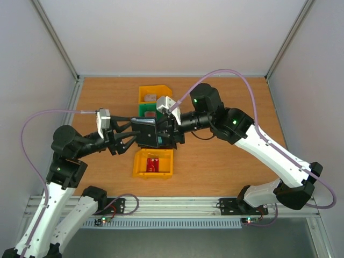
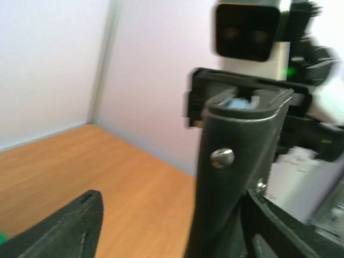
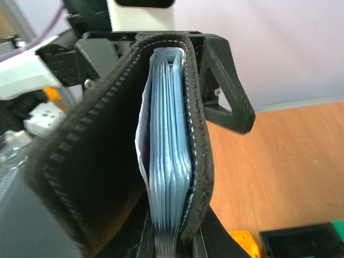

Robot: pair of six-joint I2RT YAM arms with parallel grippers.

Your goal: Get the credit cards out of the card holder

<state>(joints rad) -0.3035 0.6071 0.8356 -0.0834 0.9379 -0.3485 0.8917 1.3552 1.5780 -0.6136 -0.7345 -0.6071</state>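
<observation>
**Ops:** Wooden tabletop [image 1: 226,161], grey walls. What have you got?

**Me:** My right pincer [image 1: 162,134] is clamped on the card holder [image 3: 196,134], held up over the bins with its grey-blue pockets [image 3: 169,161] showing. My left pincer [image 1: 137,135] stands wide, the holder between its fingers [image 2: 64,228]. Below, a red credit card [image 1: 154,164] lies in the near yellow bin [image 1: 138,171].

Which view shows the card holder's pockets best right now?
Right wrist: the card holder gapes edge-on, grey-blue pockets stacked inside. Left wrist shows only its black cover and snap; top external, just a small dark shape.
</observation>
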